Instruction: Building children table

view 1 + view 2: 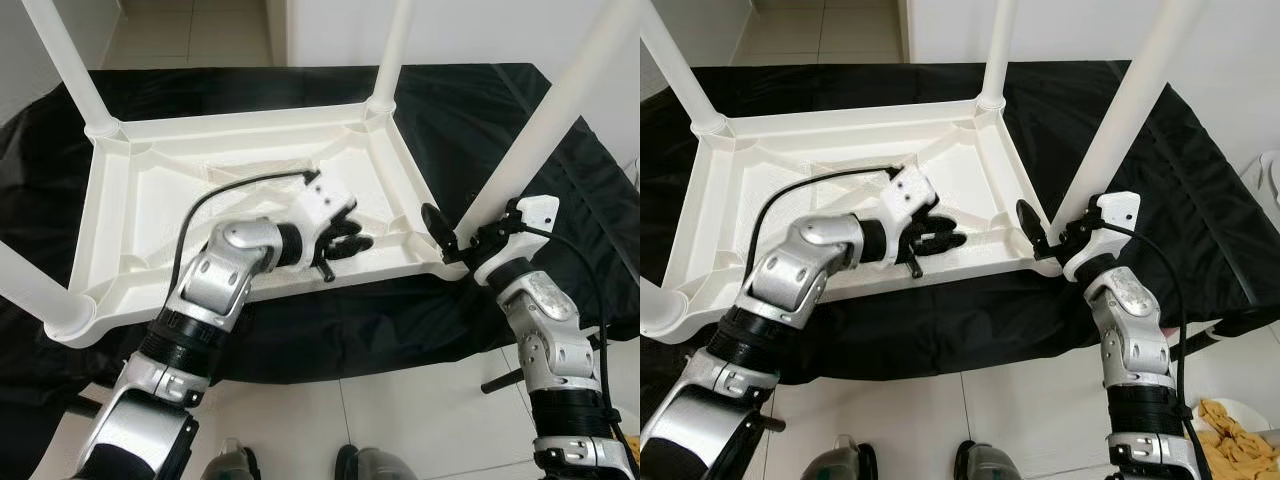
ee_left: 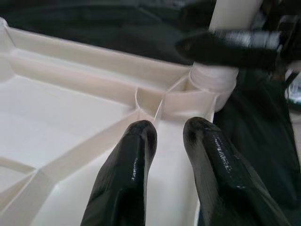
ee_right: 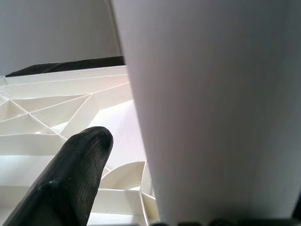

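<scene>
- The children's table (image 1: 250, 190) is laid upside down on a black cloth (image 1: 560, 200), with its legs pointing up
- The near right leg (image 1: 560, 110) is between the right end effector's open fingers low down, just above its corner socket
- The left end effector (image 1: 345, 240) is moving over the inside of the frame near that corner, fingers (image 2: 129, 160) narrowly parted, nothing held
- The leg could be tilted or left unseated if it is pushed off-axis

White plastic children's table (image 1: 150, 200) upside down on black cloth (image 1: 480, 120), ribbed underside up. Four white round legs seated upright in corner sockets; near-right leg (image 1: 560, 110) tilted slightly outward.
</scene>
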You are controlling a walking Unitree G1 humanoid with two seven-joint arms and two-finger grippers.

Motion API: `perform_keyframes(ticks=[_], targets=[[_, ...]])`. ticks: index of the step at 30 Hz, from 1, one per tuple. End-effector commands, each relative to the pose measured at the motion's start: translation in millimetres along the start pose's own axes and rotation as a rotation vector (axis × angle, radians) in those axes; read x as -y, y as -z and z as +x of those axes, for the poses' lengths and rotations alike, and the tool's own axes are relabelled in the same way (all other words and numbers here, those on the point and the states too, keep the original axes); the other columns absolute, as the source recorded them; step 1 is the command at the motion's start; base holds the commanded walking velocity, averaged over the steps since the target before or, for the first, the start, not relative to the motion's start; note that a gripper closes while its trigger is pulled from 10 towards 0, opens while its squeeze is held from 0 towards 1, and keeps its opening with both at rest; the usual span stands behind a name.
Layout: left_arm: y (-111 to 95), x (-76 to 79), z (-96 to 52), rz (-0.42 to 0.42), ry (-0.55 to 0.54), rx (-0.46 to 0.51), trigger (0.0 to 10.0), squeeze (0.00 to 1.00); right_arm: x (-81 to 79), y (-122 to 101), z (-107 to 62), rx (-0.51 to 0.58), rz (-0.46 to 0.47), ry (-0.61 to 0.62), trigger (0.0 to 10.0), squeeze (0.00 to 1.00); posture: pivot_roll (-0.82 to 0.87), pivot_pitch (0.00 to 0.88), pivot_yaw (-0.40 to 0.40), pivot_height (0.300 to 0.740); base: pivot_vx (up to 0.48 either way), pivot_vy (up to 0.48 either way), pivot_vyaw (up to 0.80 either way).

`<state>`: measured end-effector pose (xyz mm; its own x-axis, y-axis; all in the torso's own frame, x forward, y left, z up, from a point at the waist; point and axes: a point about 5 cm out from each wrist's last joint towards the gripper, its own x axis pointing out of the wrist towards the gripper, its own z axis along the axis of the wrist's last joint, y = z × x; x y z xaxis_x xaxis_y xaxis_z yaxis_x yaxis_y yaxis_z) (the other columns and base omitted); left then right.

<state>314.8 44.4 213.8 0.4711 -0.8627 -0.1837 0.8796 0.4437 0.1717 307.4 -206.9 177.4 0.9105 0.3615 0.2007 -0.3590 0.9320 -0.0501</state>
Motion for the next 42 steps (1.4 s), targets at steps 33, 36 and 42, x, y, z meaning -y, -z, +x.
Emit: perform_keyframes(ticks=[33,36,42], targets=[[9,56.3,8.6,-0.041,0.006,0.016,10.0,0.0,25.2,-9,8.9,-0.082,-0.07,-0.202,10.0,0.0,0.02,0.093,-0.049,0.74,0.0,0.0,0.0],[11,56.9,7.1,-0.034,-0.009,0.013,10.0,0.0,27.4,-5,7.3,-0.105,-0.073,-0.233,10.0,0.0,0.02,0.093,-0.05,0.74,0.0,0.0,0.0],[13,58.7,6.8,-0.04,-0.009,0.011,10.0,0.0,34.1,-4,6.1,-0.122,-0.088,-0.242,10.0,0.0,0.02,0.088,-0.055,0.74,0.0,0.0,0.0]])
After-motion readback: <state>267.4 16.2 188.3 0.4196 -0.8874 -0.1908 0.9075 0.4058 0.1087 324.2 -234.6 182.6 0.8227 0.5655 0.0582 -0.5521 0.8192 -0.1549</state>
